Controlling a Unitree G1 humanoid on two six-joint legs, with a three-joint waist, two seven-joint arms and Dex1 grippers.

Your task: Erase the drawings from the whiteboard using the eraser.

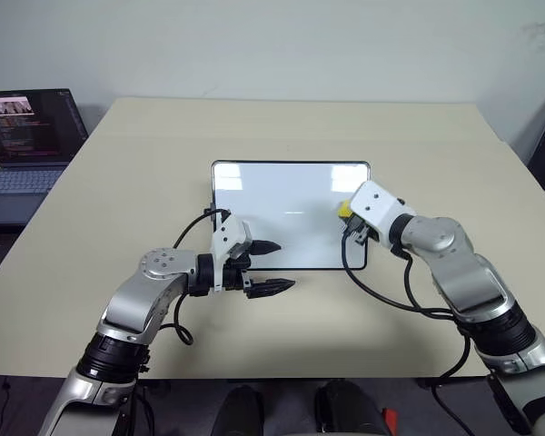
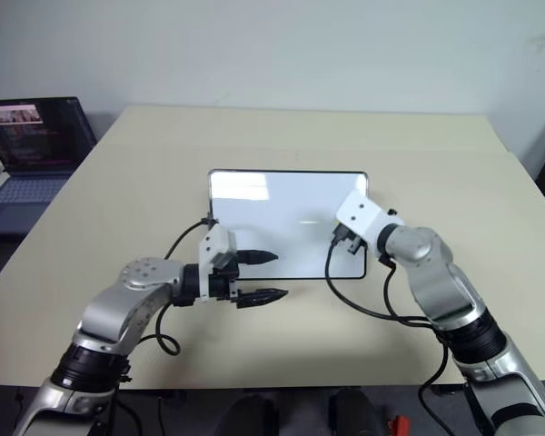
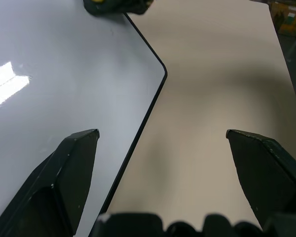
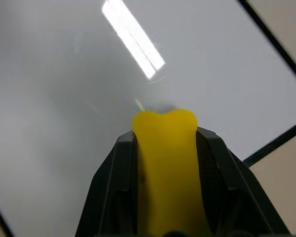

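The whiteboard (image 1: pixel 282 195) lies flat in the middle of the table, its surface white with a strip of reflected light. The drawings are hidden or out of view; I can make out no red marks. My right gripper (image 1: pixel 349 222) is shut on the yellow eraser (image 1: pixel 344 210) over the board's right part, near its right edge. In the right wrist view the eraser (image 4: pixel 165 148) juts out between the black fingers (image 4: pixel 111 182) and points at the board (image 4: pixel 64 98). My left gripper (image 1: pixel 282 265) stands open at the board's front edge, one finger over the board and one over the table.
An open laptop (image 1: pixel 32 136) sits at the table's far left edge. The beige table (image 1: pixel 418 136) stretches wide behind and to the right of the board. Black cables hang from both wrists near the board's front corners.
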